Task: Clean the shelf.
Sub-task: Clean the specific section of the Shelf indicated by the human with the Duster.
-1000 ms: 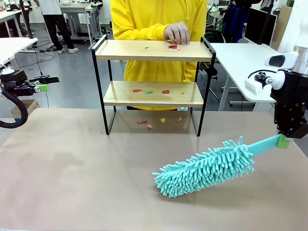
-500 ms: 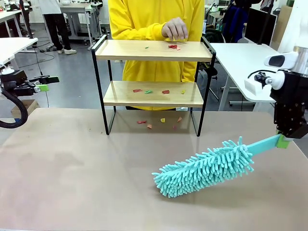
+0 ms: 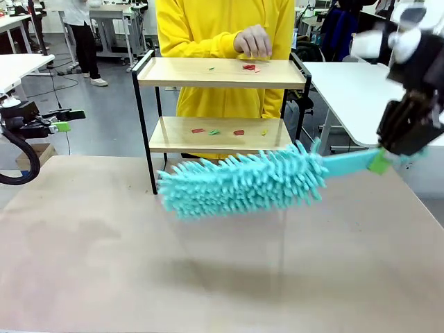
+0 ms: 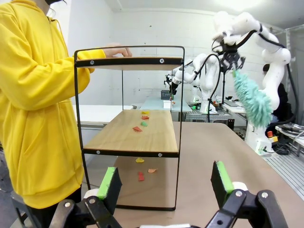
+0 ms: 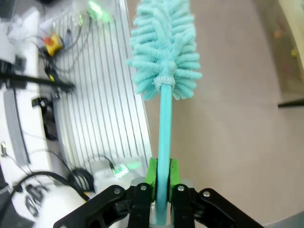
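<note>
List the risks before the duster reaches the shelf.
1. The person's hand is at the back edge of the shelf's top board, near the red scraps; the duster may brush it.
2. The right gripper pinches the handle only around its middle, so the long head could twist or knock the shelf.

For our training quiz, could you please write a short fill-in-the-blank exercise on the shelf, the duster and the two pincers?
1. The right pincer grips the teal duster by its ____.
2. The left pincer is ____ and holds nothing.
3. The person's hand is at the far edge of the shelf's ____ board.
4. Coloured scraps lie on both boards and on the ____ under the shelf.
Missing words: handle; open; top; table.
</note>
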Tool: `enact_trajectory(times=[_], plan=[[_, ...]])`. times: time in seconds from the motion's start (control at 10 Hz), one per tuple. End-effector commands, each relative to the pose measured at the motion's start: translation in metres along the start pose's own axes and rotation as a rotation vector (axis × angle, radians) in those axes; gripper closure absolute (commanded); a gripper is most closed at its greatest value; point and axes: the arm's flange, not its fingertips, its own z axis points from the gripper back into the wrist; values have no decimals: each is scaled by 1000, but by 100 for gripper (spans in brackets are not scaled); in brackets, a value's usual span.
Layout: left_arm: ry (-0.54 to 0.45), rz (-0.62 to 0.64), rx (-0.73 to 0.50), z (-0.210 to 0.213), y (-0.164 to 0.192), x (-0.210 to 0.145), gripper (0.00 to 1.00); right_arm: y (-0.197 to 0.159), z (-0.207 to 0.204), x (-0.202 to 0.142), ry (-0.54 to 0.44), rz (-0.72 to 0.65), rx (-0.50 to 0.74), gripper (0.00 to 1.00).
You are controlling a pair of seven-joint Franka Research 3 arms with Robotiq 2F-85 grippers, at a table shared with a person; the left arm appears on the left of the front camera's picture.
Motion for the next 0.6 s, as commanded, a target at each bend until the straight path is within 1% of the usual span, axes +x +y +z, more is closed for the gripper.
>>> enact_trajectory(times=[0.0,0.2,0.3,0.4,0.5], plan=[[0,-14,1,-1,-1,3,0,40,21,46,-129,-188,-13,87],[0,-14,1,-1,-1,3,0,82,43,97,-268,-340,-92,87],[0,-14,1,-1,-1,3,0,93,51,122,-310,-400,-107,87],[0,-14,1,-1,-1,3,0,90,52,150,-333,-551,-223,87],[0,-14,1,-1,-1,3,0,84,52,174,-345,-622,-228,87]])
